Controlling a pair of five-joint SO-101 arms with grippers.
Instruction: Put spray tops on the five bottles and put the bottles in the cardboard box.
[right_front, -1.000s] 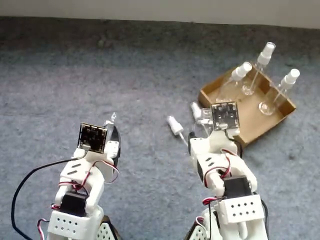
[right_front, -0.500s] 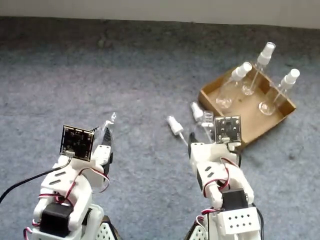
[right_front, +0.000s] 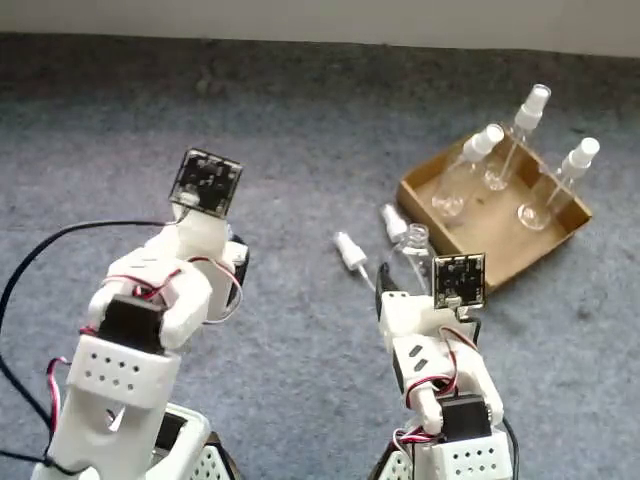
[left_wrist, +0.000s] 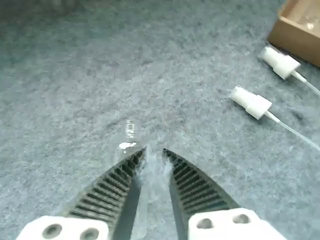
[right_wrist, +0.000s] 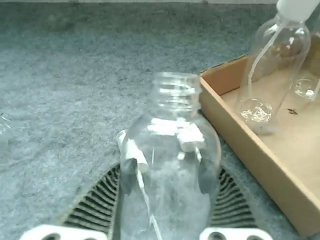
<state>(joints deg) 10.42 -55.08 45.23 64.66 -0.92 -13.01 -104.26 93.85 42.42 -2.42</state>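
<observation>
My right gripper is shut on a clear bottle with no top, held upright just beside the cardboard box. From above, this bottle stands at the box's near left side. Three bottles with spray tops stand in the box, one of them at the left. Two loose spray tops lie on the carpet, and both spray tops lie ahead of my left gripper. Its jaws are nearly together above something clear, apparently a bottle.
Grey carpet covers the whole table, with open room at the far left and centre. A black cable loops beside the left arm. The box sits at the far right.
The left arm has risen and swung away from the near edge, its camera now much higher. The right wrist has drawn back toward the near side, uncovering the held bottle.
</observation>
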